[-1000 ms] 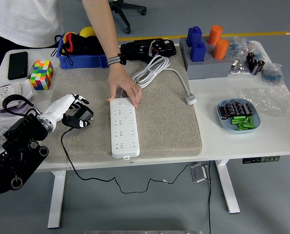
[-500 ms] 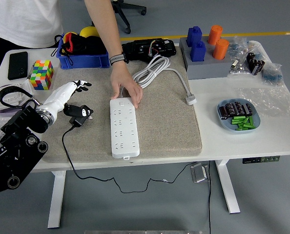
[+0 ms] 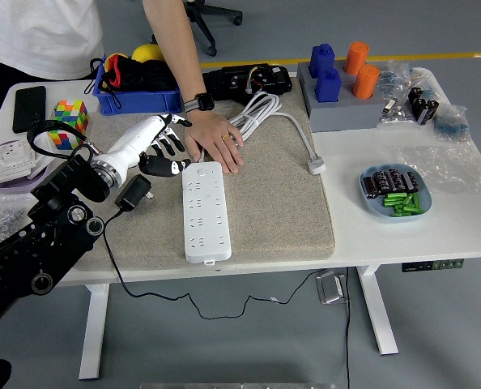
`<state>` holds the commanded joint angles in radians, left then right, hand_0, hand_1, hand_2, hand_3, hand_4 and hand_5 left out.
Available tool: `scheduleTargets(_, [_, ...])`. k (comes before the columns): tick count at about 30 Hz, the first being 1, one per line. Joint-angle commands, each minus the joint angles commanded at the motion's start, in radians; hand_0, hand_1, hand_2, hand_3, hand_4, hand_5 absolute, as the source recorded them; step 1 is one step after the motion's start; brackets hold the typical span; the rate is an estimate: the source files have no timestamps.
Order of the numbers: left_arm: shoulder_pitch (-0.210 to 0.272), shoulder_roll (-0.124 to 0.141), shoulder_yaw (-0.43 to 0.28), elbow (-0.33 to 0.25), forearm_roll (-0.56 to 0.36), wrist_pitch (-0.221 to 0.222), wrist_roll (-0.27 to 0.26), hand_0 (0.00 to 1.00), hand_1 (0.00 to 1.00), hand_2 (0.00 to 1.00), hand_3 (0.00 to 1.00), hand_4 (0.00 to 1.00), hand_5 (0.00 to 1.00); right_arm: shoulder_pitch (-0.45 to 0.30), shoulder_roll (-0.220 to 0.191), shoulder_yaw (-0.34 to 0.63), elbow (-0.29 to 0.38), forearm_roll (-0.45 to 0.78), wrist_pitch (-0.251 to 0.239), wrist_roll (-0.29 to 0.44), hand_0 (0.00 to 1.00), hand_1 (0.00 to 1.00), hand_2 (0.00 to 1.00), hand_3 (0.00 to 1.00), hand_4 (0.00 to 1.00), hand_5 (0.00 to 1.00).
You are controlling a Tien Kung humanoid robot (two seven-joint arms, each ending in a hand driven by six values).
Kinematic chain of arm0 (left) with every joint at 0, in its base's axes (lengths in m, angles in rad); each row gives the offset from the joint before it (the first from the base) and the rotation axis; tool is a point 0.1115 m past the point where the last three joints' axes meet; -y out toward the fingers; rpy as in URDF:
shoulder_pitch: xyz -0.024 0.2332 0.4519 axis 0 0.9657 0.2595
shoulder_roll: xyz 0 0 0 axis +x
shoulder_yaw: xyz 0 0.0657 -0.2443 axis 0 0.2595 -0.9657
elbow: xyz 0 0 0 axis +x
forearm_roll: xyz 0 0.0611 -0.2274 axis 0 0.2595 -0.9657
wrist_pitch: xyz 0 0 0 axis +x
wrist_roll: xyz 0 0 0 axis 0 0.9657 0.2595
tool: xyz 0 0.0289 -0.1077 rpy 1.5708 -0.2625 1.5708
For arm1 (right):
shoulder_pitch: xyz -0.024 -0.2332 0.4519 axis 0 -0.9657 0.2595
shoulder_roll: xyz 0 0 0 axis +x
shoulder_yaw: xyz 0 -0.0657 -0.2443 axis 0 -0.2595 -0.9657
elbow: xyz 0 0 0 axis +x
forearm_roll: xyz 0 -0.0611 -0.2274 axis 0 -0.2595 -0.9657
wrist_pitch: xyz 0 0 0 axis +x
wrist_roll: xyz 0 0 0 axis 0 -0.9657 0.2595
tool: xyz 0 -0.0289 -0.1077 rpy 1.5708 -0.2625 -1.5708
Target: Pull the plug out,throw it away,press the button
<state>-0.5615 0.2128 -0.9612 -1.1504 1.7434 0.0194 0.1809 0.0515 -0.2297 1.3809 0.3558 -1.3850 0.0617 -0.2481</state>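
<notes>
Near the desk's far left corner, a blue bin holds black, red and yellow items. Toward the right edge, a blue plate carries black parts and green pieces. The left hand hovers with its fingers partly curled, holding nothing, just beside the far end of the white power strip. The black plug lies apart from them, nearer the desk's left front. A person's hand rests flat at the strip's far end.

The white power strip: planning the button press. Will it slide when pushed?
Probably not much: the white power strip lies flat on a rough mat, and a person's hand rests at its far end. It looks rigid, so it shouldn't flex.
</notes>
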Motion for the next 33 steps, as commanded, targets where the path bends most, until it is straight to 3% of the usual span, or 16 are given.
scheduleTargets(2, [-0.018,-0.007,0.018,0.025,-0.010,-0.008,0.008,0.193,0.260,0.262,0.678,0.352,0.002,0.000,0.000,-0.002,-0.001,0.000,0.001,0.000,0.749,0.700,0.709,0.723,0.777,0.633])
scheduleTargets(3, [-0.026,-0.011,0.028,0.037,-0.015,-0.012,0.011,0.100,0.127,0.144,0.590,0.092,0.002,0.000,0.000,-0.002,-0.001,0.000,0.001,0.000,0.749,0.700,0.709,0.724,0.776,0.634])
scheduleTargets(8, [-0.062,-0.031,0.075,0.087,-0.051,-0.041,0.038,0.100,0.127,0.144,0.590,0.092,0.002,-0.001,-0.002,-0.004,-0.002,0.001,0.001,0.000,0.749,0.700,0.709,0.724,0.776,0.634])
scheduleTargets(9, [-0.067,-0.035,0.083,0.093,-0.059,-0.045,0.042,0.086,0.068,0.114,0.589,0.050,0.002,-0.001,-0.003,-0.005,-0.002,0.001,0.001,0.000,0.750,0.701,0.709,0.723,0.776,0.634])
scheduleTargets(11, [-0.081,-0.046,0.100,0.112,-0.078,-0.053,0.050,0.086,0.068,0.114,0.589,0.050,0.002,-0.001,-0.003,-0.007,-0.002,0.002,0.001,-0.001,0.750,0.701,0.709,0.723,0.776,0.634])
scheduleTargets(22, [-0.136,-0.096,0.166,0.198,-0.098,-0.057,0.065,0.078,0.041,0.122,0.638,0.036,0.002,-0.004,-0.004,-0.015,-0.003,0.003,0.001,0.000,0.750,0.700,0.709,0.723,0.776,0.634])
scheduleTargets(33, [-0.157,-0.121,0.187,0.274,-0.022,-0.057,0.085,0.073,0.037,0.125,0.650,0.007,0.002,-0.006,-0.003,-0.010,-0.003,0.001,0.001,0.000,0.750,0.700,0.709,0.723,0.776,0.634])
